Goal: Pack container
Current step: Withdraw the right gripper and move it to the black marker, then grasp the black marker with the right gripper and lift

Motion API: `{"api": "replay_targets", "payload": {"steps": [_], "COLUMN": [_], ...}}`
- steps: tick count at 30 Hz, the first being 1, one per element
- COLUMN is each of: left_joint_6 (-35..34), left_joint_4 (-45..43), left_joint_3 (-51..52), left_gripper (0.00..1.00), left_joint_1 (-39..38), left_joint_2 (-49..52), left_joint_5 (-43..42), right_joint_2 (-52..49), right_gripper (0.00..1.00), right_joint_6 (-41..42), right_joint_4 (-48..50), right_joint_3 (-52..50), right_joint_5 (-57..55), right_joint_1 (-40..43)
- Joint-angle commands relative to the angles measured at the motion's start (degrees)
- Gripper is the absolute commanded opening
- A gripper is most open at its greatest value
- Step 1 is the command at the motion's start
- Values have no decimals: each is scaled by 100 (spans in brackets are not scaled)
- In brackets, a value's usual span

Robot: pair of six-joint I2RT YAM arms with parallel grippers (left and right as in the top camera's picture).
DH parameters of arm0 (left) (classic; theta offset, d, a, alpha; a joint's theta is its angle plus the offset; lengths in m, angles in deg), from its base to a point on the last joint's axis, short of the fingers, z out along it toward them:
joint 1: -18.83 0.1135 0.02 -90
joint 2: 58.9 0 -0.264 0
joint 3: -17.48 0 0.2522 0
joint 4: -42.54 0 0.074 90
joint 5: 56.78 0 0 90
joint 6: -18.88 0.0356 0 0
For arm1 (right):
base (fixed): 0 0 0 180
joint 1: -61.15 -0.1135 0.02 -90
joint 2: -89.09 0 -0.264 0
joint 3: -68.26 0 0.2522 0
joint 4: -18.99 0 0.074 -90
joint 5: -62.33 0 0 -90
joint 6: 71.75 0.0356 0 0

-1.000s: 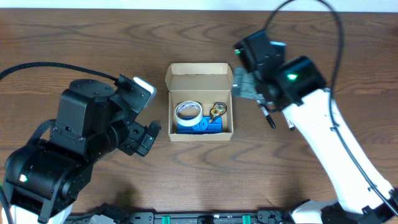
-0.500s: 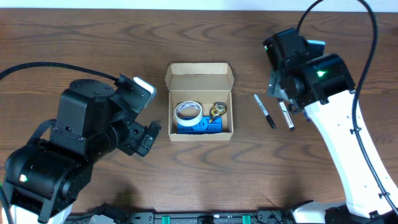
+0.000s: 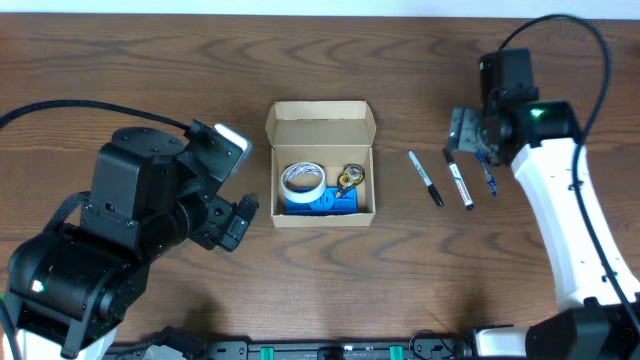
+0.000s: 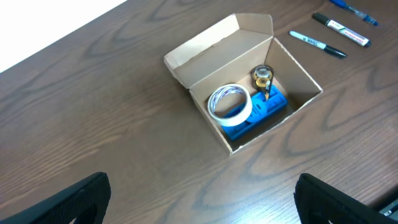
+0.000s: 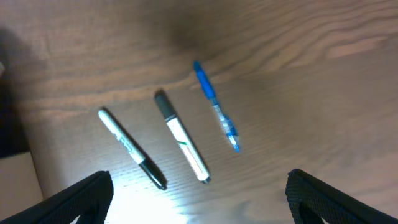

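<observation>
The right wrist view is blurred; the container point(image 5: 15, 183) is cut off at its lower left.

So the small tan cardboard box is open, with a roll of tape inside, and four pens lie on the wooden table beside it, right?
Not quite: three pens lie beside the small tan cardboard box, not four. The right wrist view shows the black-capped pen, the white marker and the blue pen. The box is open, with the white roll of tape inside.

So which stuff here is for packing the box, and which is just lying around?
For the job:
- container, lid open
- tape roll, blue thing and small metal bit already inside
- three pens beside it, likely next
- right gripper above them

Just there:
- left gripper, off to the side
</observation>
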Motion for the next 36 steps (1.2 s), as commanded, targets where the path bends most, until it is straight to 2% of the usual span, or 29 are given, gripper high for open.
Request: {"api": "replay_targets", "payload": {"steps": [1,4,16,22,26,36], "left_joint_6": [-59,-59,-59,-59,-59,-59], "left_joint_4": [2,0,0,2,0,0], "left_joint_3": [-76,-76,-76,-76,-76,-76], "left_gripper": [95,95,95,95,95,95], "left_joint_1": [17,17,17,17,17,17], "left_joint_2": [-2,-2,-2,-2,-2,-2], "left_joint_5": [39,39,39,39,39,39], "right_joint_2": [15,11,-374,-1027,-1314,-1401], "right_gripper": [92,90,87,84,77,65], "right_joint_6": [-278,-361,-358,-367,-426,-472], "right_joint_4": [319,765,2385,2855,3010,3128], "right_joint_3": [-496,-949,-2321,-2378,-2378,-2389], "right_joint_5": [358,662,723,793,909,938], "right_joint_1": [26,26,186,398,422,457]}}
